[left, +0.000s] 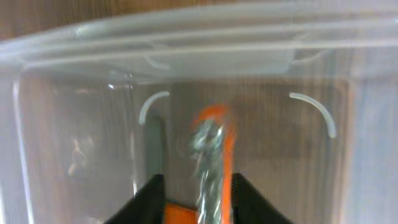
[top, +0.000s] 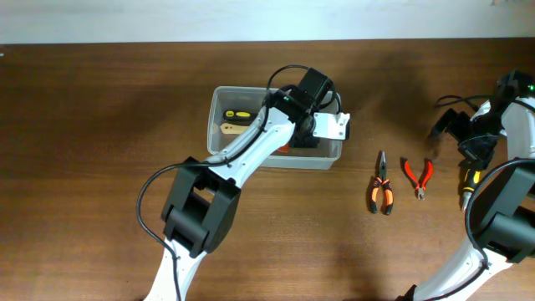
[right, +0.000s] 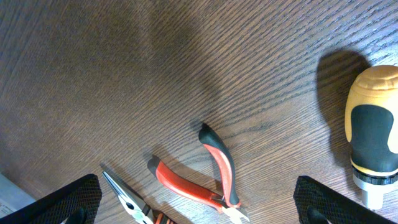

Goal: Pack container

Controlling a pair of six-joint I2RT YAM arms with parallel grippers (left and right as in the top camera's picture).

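The container [top: 224, 99] stands about the middle of the desk [top: 100, 125], somewhat nearer to the far edge than to the robot's edge; it is clear plastic, with its long side along the desk.

The left arm reaches over the container and goes down into its right half. From the left wrist view the left claw [left: 198, 193] is inside the bin, facing one of the clear walls. Its two fingers [left: 152, 202] stand partly apart, and an orange tool [left: 211, 124] with a grey metal part lies between them. This tool is blurred, so I cannot tell if the fingers press on it or only stand beside it.

In the left half of the container lie two more things; one is yellow and black [top: 240, 113], the other is tan [top: 229, 128], just beside it; what they are I cannot tell.

To the right of the container, apart from it, pliers [top: 381, 191] with orange and black handles lie on the desk; red cutters [right: 222, 171] lie near them, further toward the right edge. Near the right edge lies also a screwdriver [right: 373, 130] with a yellow and black handle.

The right claw [right: 196, 202] hangs over this part of the desk; its fingers are wide apart and nothing is clamped between them; the cutters are below it, the screwdriver at its side.
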